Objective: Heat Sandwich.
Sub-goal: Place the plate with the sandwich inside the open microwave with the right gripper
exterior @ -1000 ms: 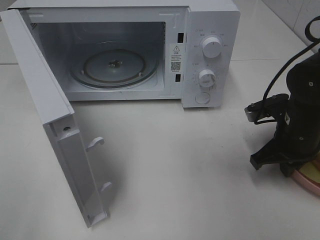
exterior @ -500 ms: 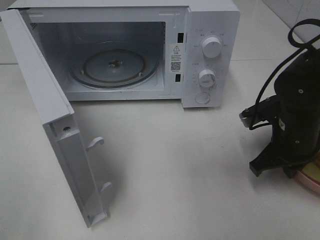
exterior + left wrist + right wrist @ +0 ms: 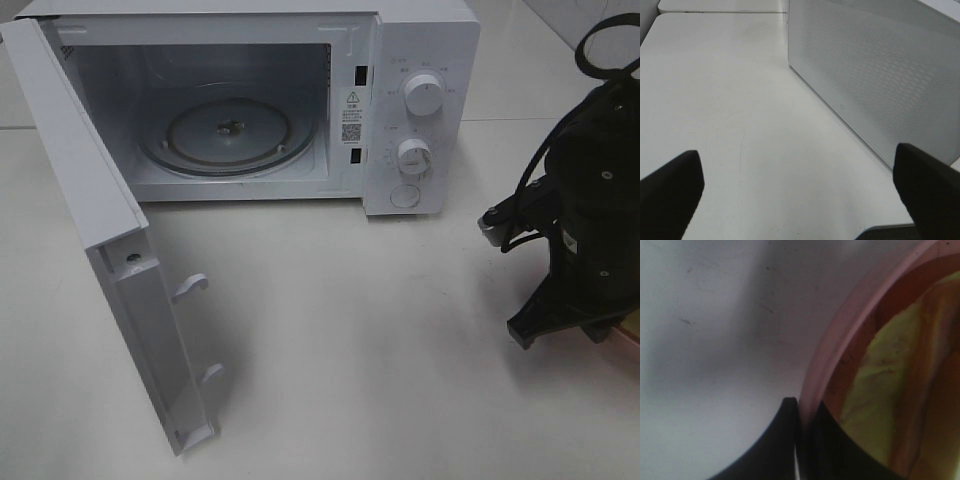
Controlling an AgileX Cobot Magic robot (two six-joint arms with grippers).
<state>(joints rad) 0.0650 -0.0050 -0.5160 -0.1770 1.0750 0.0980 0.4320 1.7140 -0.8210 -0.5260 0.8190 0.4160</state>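
In the right wrist view, my right gripper (image 3: 801, 415) is shut on the rim of the pink plate (image 3: 840, 340), one finger (image 3: 772, 445) outside the rim and one inside. The sandwich (image 3: 890, 385) lies on the plate; only its yellow-green filling and a tan edge show. In the high view the right arm and gripper (image 3: 585, 325) stand at the table's right edge and hide nearly all of the plate (image 3: 630, 338); the sandwich is hidden there. My left gripper (image 3: 800, 200) is open and empty above the table, beside the microwave's perforated side (image 3: 880, 75).
The white microwave (image 3: 420, 110) stands at the back with its door (image 3: 110, 250) swung fully open to the front left. A glass turntable (image 3: 228, 135) lies inside. Bare white tabletop (image 3: 350, 330) lies between the microwave and the right arm.
The right arm has shifted slightly and risen a little at the right edge. Less of the pink plate shows in the high view now. The microwave has not moved.
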